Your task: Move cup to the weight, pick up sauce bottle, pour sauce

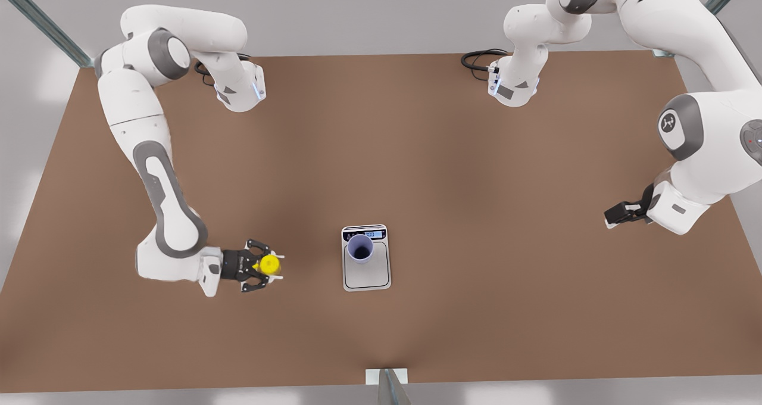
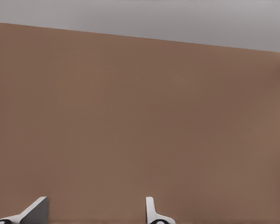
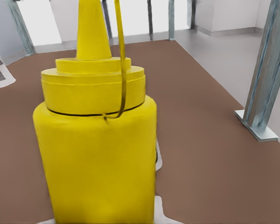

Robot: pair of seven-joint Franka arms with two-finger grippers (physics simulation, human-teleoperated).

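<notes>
While cup [image 1: 360,248]: sits on the weight [image 1: 367,272]
My right gripper [image 1: 266,265]: clasps the sauce bottle [image 1: 269,264]
My left gripper [image 1: 613,215]: waits, fingers [image 2: 151,212] apart

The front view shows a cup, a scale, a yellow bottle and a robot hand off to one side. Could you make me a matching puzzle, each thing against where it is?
Things:
1. cup
2. weight
3. sauce bottle
4. left end effector

Places:
A. between the right end effector's fingers
B. flat on the table, near the middle
C. on the grey plate, by the display
D. over bare table at the front view's right, waiting

Pairs: 1-C, 2-B, 3-A, 4-D
</notes>
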